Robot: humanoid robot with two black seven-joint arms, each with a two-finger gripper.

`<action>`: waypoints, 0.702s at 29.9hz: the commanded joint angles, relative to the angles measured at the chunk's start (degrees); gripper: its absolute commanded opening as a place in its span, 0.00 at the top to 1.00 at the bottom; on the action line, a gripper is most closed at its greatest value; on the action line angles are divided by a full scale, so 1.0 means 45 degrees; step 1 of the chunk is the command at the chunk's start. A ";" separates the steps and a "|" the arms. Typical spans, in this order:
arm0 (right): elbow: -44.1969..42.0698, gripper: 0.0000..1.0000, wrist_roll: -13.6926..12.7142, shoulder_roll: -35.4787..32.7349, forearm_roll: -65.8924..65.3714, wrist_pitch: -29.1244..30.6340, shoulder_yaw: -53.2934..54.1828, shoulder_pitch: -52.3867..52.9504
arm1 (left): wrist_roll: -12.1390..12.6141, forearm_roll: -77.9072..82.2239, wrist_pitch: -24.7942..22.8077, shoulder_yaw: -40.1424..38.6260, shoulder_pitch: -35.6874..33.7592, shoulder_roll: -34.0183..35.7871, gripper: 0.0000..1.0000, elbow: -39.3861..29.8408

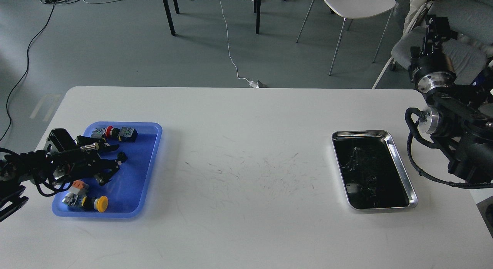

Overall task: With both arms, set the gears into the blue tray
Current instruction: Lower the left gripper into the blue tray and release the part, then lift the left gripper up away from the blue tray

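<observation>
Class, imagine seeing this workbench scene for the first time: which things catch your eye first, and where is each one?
The blue tray at the table's left stands out, holding coloured push-buttons, including a yellow-capped one near its front edge. The left gripper hangs over that tray, fingers spread. At the right sits a shiny steel tray with a dark inside, the right arm raised beside it.
</observation>
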 commanded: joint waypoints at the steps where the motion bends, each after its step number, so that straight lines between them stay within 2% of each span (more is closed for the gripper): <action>1: -0.0016 0.04 0.0000 0.0001 -0.0001 -0.0007 -0.0019 -0.0019 | 0.0000 -0.0772 -0.0005 -0.0057 -0.0058 0.0028 0.50 -0.0022; 10: -0.0016 0.04 0.0000 0.0001 -0.0001 0.0013 -0.0039 0.0000 | 0.0000 -0.4582 -0.0083 -0.0136 -0.1112 0.0360 0.38 -0.0042; 21: -0.0016 0.04 0.0000 0.0020 -0.0001 -0.0007 -0.0059 0.0020 | 0.0000 -1.1026 -0.0162 -0.0233 -0.2147 0.0204 0.10 -0.0042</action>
